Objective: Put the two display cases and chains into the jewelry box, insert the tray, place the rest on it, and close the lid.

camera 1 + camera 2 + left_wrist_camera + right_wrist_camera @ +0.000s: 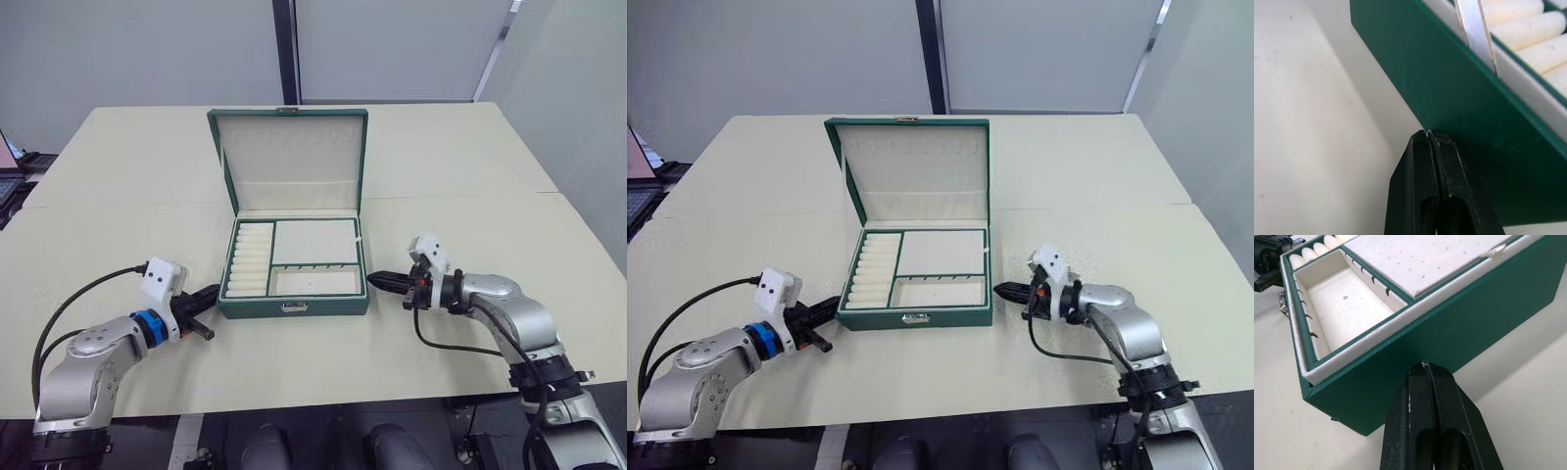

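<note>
1. The jewelry box [294, 305] is sitting open mid-table with the tray [292, 258] already seated inside — no jewelry showing on it that I can make out.
2. Left gripper [207, 298] and right gripper [377, 281] are both pinched fully closed, holding nothing, tips right against the box's sides.
3. Looks like we're heading into placing the rest on the tray — next move probably needs the grippers backing away from the box and opening.

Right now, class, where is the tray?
In the left eye view the tray sits inside the open jewelry box at the table's centre, between the left gripper and right gripper.
</note>
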